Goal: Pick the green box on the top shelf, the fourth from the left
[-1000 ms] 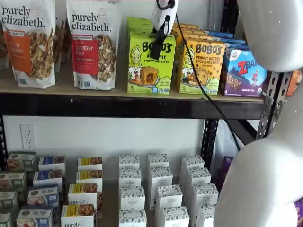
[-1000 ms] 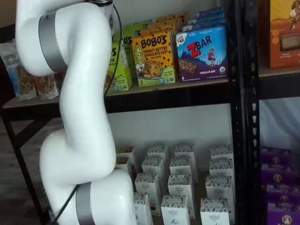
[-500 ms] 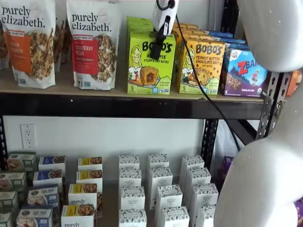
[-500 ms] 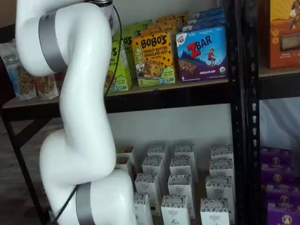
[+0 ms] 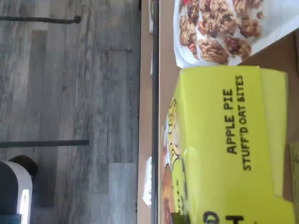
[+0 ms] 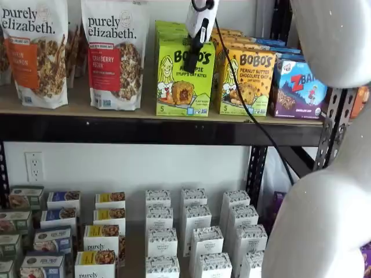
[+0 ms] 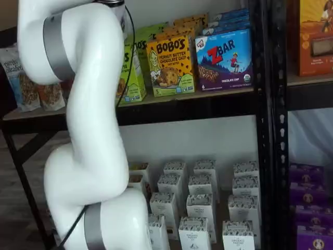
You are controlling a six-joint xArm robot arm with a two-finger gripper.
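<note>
The green box [image 6: 184, 78], a lime Bobo's Apple Pie carton, stands upright at the front of the top shelf [image 6: 145, 128], with more green cartons behind it. Its top panel fills much of the wrist view [image 5: 229, 140]. In a shelf view only its side edge [image 7: 134, 73] shows past the arm. My gripper [image 6: 197, 47] hangs in front of the box's upper edge, white body above and black fingers side-on. No gap shows between the fingers, and I cannot tell whether they touch the box.
Granola bags [image 6: 114, 55] stand left of the green box, a yellow-orange Bobo's carton [image 6: 247, 81] and a Zbar box [image 6: 298, 87] to its right. My white arm [image 7: 86, 120] covers much of a shelf view. Small white boxes [image 6: 194, 231] fill the lower level.
The gripper's black fingers have hardly moved from the upper part of the green box's face. The box has not moved.
</note>
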